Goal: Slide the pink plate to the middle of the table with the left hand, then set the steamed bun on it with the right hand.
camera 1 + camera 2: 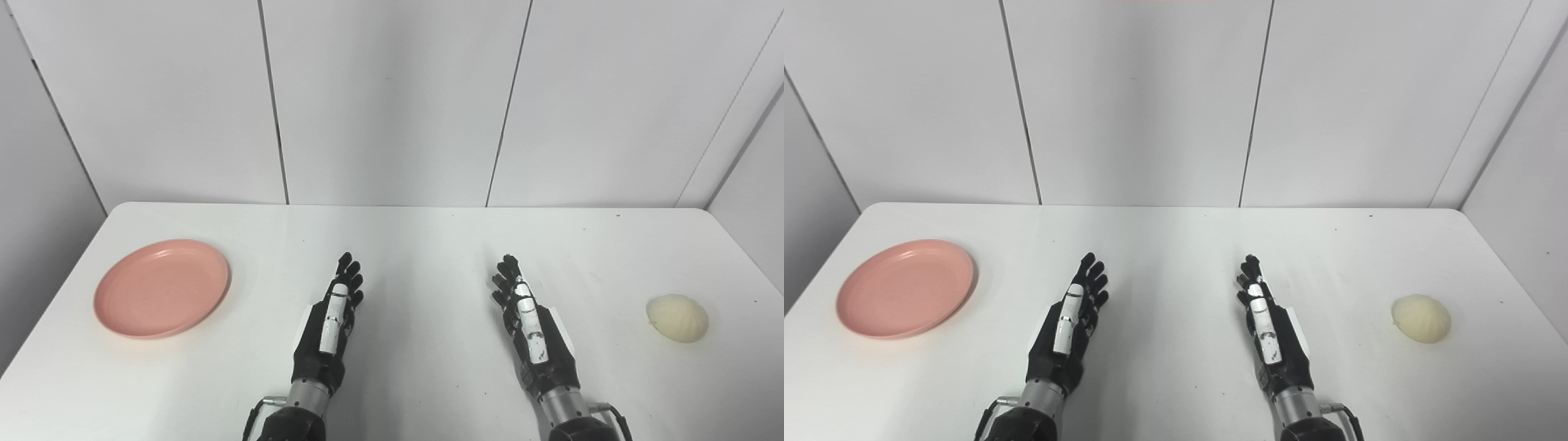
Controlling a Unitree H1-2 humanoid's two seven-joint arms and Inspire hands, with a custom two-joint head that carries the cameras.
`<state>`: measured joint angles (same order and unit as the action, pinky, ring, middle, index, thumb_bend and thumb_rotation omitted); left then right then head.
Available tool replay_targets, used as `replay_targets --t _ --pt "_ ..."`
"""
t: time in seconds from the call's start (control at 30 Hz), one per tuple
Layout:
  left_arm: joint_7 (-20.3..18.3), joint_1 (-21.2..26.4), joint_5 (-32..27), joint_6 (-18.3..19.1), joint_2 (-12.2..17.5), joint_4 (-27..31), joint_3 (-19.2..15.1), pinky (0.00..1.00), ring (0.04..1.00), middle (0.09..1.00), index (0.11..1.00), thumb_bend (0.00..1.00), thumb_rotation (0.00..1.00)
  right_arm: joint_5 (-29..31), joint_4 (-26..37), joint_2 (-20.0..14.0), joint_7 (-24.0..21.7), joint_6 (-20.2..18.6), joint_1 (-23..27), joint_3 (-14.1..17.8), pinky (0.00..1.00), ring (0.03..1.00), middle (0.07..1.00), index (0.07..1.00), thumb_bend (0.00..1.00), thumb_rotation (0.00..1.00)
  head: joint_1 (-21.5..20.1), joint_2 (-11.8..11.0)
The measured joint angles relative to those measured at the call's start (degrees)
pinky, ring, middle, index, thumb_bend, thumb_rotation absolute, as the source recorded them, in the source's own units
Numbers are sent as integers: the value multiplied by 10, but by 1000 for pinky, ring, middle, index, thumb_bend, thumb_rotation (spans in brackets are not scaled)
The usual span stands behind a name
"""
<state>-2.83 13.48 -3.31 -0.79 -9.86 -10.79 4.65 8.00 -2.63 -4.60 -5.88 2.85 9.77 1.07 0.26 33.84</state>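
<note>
Left eye view shows my left hand (331,324) and my right hand (530,324) side by side over the near middle of the white table (422,257), both held edge-up with the fingers stretched straight ahead toward the wall and holding nothing. My left fingers (348,272) fan a little at the tips, and my right fingers (507,275) do the same; neither hand touches any object. The pink plate (162,288) lies flat on the table's left side, well apart from my left hand, with nothing on it. The steamed bun (677,317), pale cream and ridged, sits on the table's right side, well apart from my right hand and far from the plate. Behind the table stands a wall of white panels (392,98) with dark seams.
</note>
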Motion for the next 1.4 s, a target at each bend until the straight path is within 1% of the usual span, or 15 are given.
replay_targets --t 0.17,0.23,0.3,0.33,0.47,0.53,0.6,0.63,0.67,0.8,0.9,1.1,1.2,1.3,1.4 --pt "0 -1 1 0 0 1 0 1000 1000 1000 1000 423 1000 -1 0 0 0 0 0 0 1000 1000 1000 1000 687 1000 5 -4" --pt "1 -1 1 -2 0 0 1 1000 1000 1000 1000 428 1000 -1 -1 0 0 0 0 0 1000 1000 1000 1000 674 1000 42 -19" --pt "4 -1 8 -9 0 -5 3 1000 1000 1000 1000 446 1000 0 -1 -1 0 0 0 0 1000 1000 1000 1000 652 1000 47 -21" --pt "7 -1 15 -16 0 -11 5 1000 1000 1000 1000 455 1000 1 -1 -3 -1 0 0 1 1000 1000 1000 1000 644 1000 89 -42" --pt "31 13 38 -40 -4 -39 5 1000 1000 1000 1000 472 1000 13 -19 -14 -14 4 8 7 1000 1000 1000 1000 658 1000 141 -71" --pt "44 32 42 -60 -7 -67 1 1000 1000 1000 1000 476 1000 16 -35 -17 -17 16 16 14 1000 1000 1000 1000 656 1000 147 -76" --pt "58 55 49 -80 -9 -98 -4 1000 1000 987 989 486 1000 16 -41 -20 -17 30 20 18 1000 1000 1000 1000 655 1000 170 -95" --pt "63 62 49 -87 -9 -107 -7 1000 1000 985 986 487 1000 16 -42 -20 -17 33 20 18 1000 1000 1000 1000 656 1000 171 -95" --pt "68 67 49 -93 -9 -111 -10 1000 1000 990 991 473 1000 18 -43 -20 -19 35 22 19 1000 1000 1000 1000 648 1000 181 -104" --pt "69 77 35 -100 -5 -117 -30 1000 1000 989 992 510 1000 31 -55 -20 -23 41 29 30 1000 1000 1000 1000 634 1000 193 -118" --pt "68 81 17 -99 4 -114 -52 1000 954 933 923 557 1000 38 -60 -22 -24 46 32 33 1000 1000 1000 1000 621 1000 204 -127" --pt "74 105 -19 -91 42 -69 -98 995 919 887 867 624 1000 42 -60 -22 -24 47 32 37 1000 1000 1000 1000 607 1000 211 -135" --pt "71 119 -40 -71 55 -44 -107 939 872 846 828 635 1000 43 -61 -22 -24 50 32 38 1000 1000 1000 1000 596 1000 214 -138" --pt "74 129 -45 -67 64 -35 -122 866 831 815 797 628 1000 44 -62 -22 -24 58 32 38 1000 1000 1000 1000 595 1000 216 -139" --pt "81 134 -45 -65 77 -32 -140 752 742 736 730 594 1000 45 -63 -22 -24 66 33 38 1000 1000 1000 1000 577 1000 218 -139"
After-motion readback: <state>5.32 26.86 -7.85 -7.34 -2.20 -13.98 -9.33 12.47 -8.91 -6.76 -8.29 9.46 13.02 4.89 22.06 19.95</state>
